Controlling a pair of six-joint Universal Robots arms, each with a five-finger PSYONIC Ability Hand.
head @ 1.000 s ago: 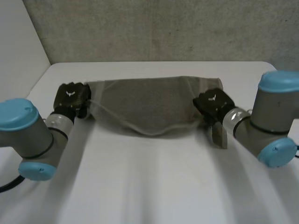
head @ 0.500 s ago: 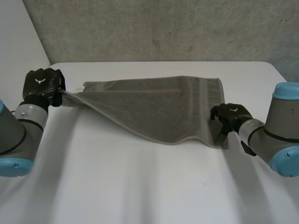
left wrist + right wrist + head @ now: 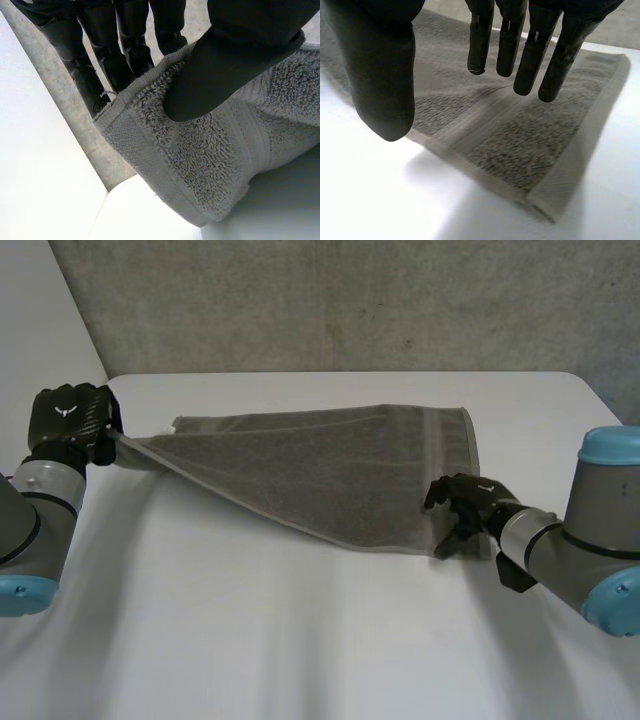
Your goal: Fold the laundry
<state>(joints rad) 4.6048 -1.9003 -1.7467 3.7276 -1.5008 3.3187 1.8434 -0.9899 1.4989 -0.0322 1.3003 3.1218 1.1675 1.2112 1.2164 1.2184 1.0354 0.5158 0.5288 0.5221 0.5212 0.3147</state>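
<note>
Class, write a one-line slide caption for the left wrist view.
Left hand pinches one corner of the grey towel, its thumb pressed onto the looped pile.

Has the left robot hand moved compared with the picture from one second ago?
Yes. The left robot hand, pinching a corner of the towel, has gone outward to the left edge of the table, pulling the towel taut.

The corner of the towel [image 3: 200, 165] hides from us the fingertips of the left hand [image 3: 225, 60]. In the head view, we see the left arm [image 3: 40, 530] and the right arm [image 3: 590, 540] run off the edges.
</note>
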